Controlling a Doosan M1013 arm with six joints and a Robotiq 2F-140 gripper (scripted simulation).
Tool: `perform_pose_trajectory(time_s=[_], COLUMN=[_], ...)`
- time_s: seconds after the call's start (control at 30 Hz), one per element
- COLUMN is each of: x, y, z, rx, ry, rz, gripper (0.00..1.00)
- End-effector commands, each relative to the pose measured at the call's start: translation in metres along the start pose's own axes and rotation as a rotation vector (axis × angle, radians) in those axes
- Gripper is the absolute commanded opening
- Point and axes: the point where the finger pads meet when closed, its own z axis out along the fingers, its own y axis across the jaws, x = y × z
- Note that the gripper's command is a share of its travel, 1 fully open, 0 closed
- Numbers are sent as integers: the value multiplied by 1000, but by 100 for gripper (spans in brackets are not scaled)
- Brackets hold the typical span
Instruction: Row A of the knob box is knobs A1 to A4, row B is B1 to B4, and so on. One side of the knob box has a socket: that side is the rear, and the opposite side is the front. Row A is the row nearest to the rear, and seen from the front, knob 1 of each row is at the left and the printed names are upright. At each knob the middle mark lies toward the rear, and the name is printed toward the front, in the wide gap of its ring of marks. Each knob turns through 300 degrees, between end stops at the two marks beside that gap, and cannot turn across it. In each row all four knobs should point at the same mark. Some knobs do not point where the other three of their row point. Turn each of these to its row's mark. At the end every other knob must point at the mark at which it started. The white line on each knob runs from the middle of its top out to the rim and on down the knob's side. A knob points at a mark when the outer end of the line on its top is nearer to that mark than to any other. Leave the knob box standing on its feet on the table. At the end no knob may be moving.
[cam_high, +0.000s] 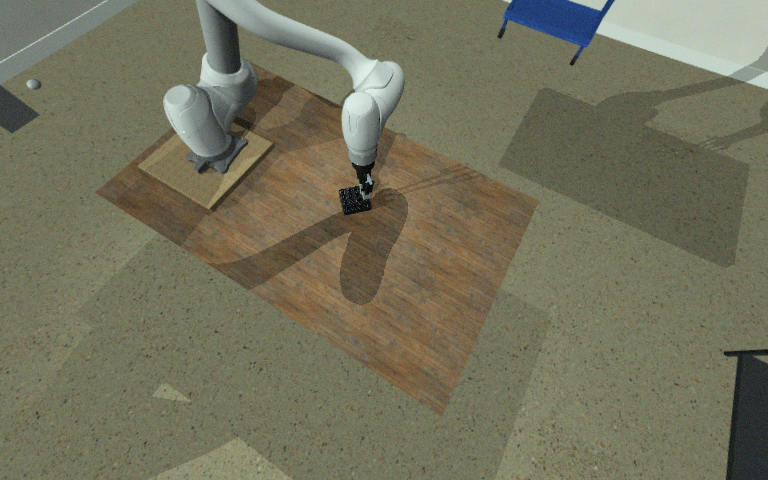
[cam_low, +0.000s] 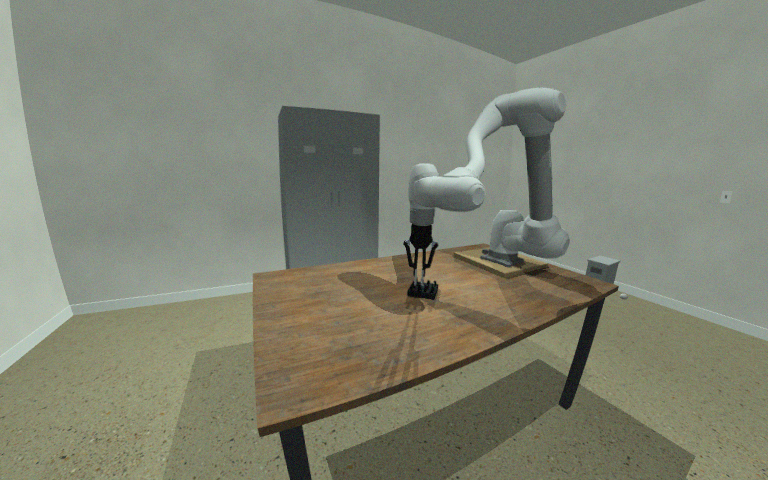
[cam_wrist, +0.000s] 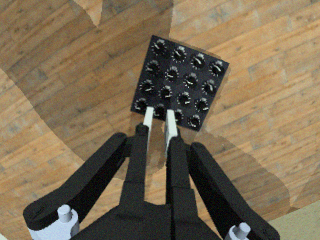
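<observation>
The black knob box (cam_high: 348, 204) (cam_low: 416, 293) (cam_wrist: 178, 86) stands on the table, turned slightly in the wrist view. Its knobs form four rows with pale marks; their names are too small to read. My gripper (cam_high: 365, 195) (cam_low: 419, 285) (cam_wrist: 159, 118) points down at the box, fingertips a narrow gap apart. In the wrist view the tips lie on either side of the second knob from the left (cam_wrist: 159, 111) in the row closest to the gripper. I see no grip on it; the gripper is open by that gap. The fingers partly hide that row. The socket is not visible.
The wooden table (cam_high: 441, 271) (cam_low: 317, 339) carries the box and the arm's wooden base board (cam_high: 169, 169) (cam_low: 509, 272). Other knobs stand close around the fingertips. A grey cabinet (cam_low: 331, 186) stands beyond the table. The arm's shadow crosses the table.
</observation>
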Motion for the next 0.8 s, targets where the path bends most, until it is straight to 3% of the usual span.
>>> perform_pose_trajectory(time_s=[0.0,0.77], x=[0,0], y=[0,0], z=[2,7], rx=[0,0], ry=[0,0], rz=[0,0], gripper=[12,12])
